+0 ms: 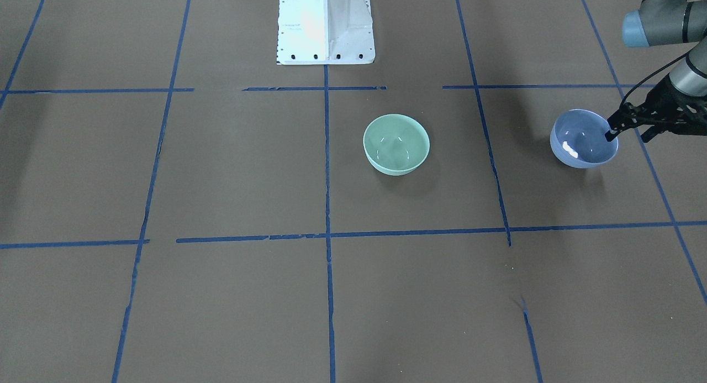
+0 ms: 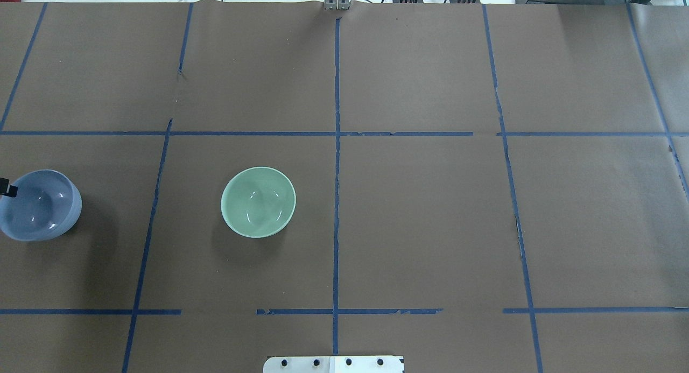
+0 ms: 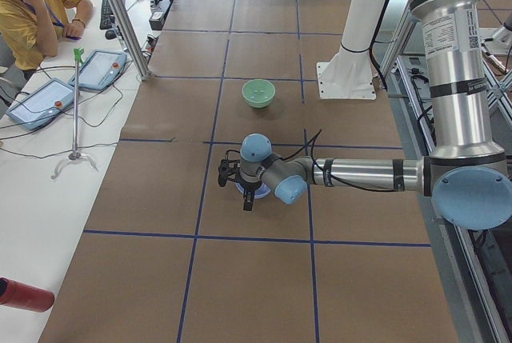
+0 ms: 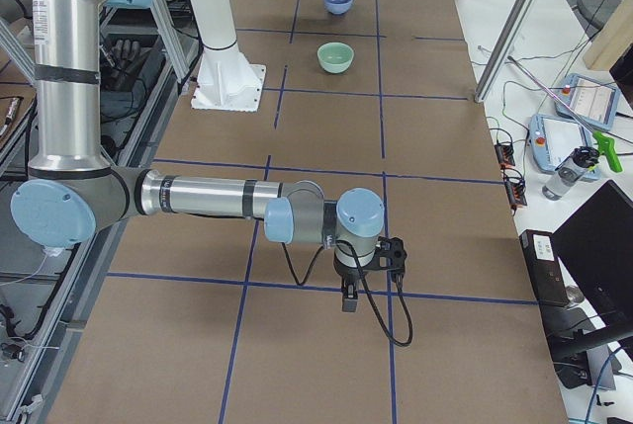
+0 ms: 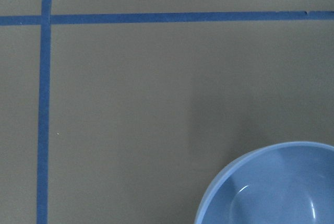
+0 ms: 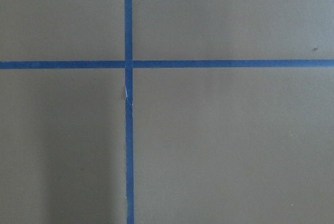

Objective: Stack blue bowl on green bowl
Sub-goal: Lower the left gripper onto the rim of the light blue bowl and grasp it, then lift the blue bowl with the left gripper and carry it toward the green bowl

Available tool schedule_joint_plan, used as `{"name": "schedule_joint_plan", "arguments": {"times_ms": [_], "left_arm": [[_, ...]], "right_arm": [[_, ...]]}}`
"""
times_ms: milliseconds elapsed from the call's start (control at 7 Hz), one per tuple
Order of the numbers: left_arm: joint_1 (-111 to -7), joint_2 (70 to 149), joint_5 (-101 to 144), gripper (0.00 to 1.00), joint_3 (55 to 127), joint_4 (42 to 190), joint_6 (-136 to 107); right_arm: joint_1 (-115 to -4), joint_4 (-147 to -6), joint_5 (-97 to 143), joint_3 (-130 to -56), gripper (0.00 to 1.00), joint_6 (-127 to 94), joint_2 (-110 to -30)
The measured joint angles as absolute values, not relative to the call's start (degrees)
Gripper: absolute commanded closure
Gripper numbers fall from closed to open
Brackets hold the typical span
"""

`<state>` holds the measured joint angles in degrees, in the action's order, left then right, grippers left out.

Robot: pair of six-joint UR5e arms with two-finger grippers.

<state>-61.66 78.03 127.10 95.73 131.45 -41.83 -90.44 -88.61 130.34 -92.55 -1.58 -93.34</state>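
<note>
I am watching the left pincer (image 1: 610, 133) closing on the rim of the glossy, deep periwinkle blue bowl (image 1: 580, 142) at the surface's (image 1: 221, 167) left end. Farther right, the green bowl (image 1: 396, 145) is sitting well apart. The right pincer (image 4: 348, 302) is open.

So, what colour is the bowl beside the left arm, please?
Glossy periwinkle blue; the blue bowl shows best in the exterior front-facing view.

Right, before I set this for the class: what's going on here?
The left gripper is at the rim of the blue bowl; it has not clamped on yet. The green bowl sits empty and apart from it, nearer the middle. The right gripper hangs over the table, away from both bowls. Nothing is stacked yet.
</note>
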Motion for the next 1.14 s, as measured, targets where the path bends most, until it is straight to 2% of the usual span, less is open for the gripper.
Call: {"name": "schedule_joint_plan", "arguments": {"times_ms": [143, 857, 1143], "left_arm": [[-60.82, 77.63, 126.88, 1.00, 95.48, 132.36, -42.83], [-60.79, 76.96, 126.81, 1.00, 97.33, 132.70, -43.32], [-61.63, 76.03, 127.11, 1.00, 105.97, 127.13, -43.59]], "right_arm": [[-90.44, -88.63, 130.34, -92.55, 0.00, -1.58, -93.34], [-90.44, -88.59, 130.36, -92.55, 0.00, -1.58, -93.34], [-90.44, -88.59, 130.40, -92.55, 0.00, -1.58, -93.34]]}}
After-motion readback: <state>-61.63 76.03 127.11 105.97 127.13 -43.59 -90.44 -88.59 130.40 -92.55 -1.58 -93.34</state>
